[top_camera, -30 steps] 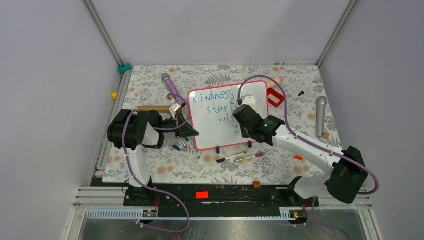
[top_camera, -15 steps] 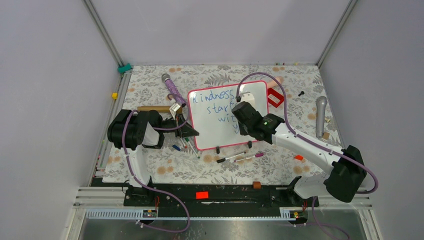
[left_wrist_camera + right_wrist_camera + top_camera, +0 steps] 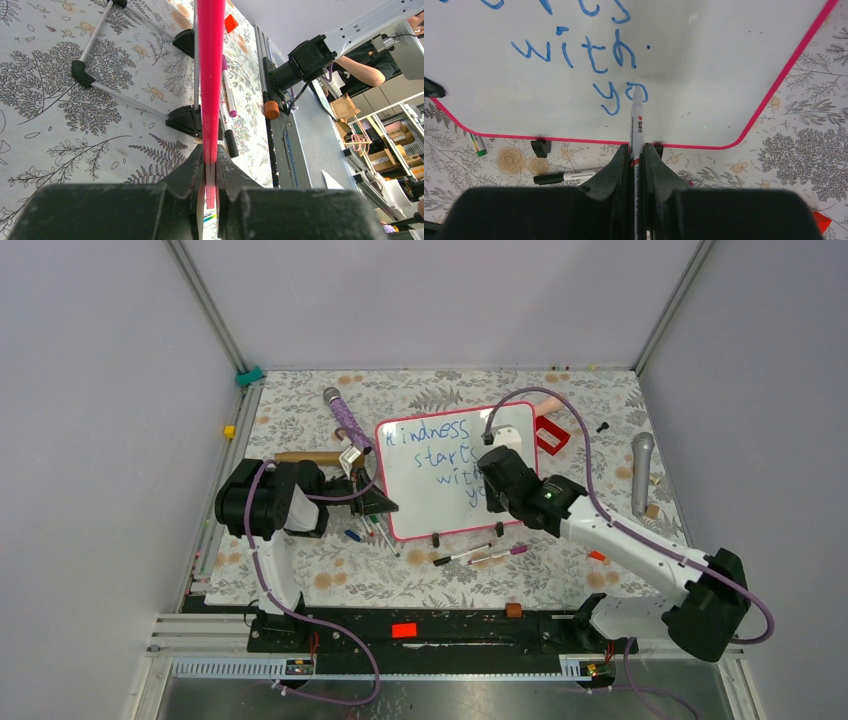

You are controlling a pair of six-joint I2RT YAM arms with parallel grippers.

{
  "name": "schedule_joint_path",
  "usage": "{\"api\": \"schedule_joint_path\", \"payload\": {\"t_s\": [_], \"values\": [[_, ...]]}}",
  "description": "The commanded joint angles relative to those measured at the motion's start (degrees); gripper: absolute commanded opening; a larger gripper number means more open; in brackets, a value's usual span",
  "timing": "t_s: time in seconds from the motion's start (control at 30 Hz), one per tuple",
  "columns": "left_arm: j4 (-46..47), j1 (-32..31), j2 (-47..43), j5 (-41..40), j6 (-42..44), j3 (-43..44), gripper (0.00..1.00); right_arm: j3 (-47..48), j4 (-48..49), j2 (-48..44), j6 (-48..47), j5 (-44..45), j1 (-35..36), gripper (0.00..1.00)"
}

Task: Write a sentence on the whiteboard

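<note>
Glossy white with a thin pink-red rim, the whiteboard (image 3: 415,508) lies in the middle of the worktop (image 3: 300,575), a little nearer the far edge. Blue handwriting on it reads "Kindness starts with yo". The left claw (image 3: 210,172) is pinched narrow on the rim at the board's left edge. The right claw (image 3: 637,150) is clamped on a white marker (image 3: 637,120), whose tip rests on the board at the "o" of the last line, close to the board's near edge.

The board looks thin, stiff and light, so it would probably skate over the patterned covering under pen pressure unless braced. Its face appears slick, and the wet ink would likely smear. The rim is therefore the sensible place to take hold, on an edge clear of the writing, as the left claw has it. Two black clip feet (image 3: 540,147) sit along the board's near edge, and loose pens (image 3: 478,555) lie just beyond them, toward the worktop's near edge.
</note>
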Motion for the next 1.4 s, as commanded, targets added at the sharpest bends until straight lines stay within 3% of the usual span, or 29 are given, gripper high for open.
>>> {"api": "schedule_joint_path", "payload": {"t_s": [0.0, 1.0, 1.37], "values": [[2.4, -0.1, 0.3, 1.4, 2.0, -0.2, 0.00, -2.0, 1.9, -5.7, 0.3, 0.6, -1.4, 0.00], [2.4, -0.2, 0.4, 1.4, 1.9, -0.1, 0.00, 0.1, 3.3, 0.6, -0.3, 0.8, -4.1, 0.00], [2.4, -0.1, 0.4, 1.4, 1.9, -0.2, 0.00, -3.2, 3.9, 0.0, 1.9, -1.0, -4.2, 0.00]]}}
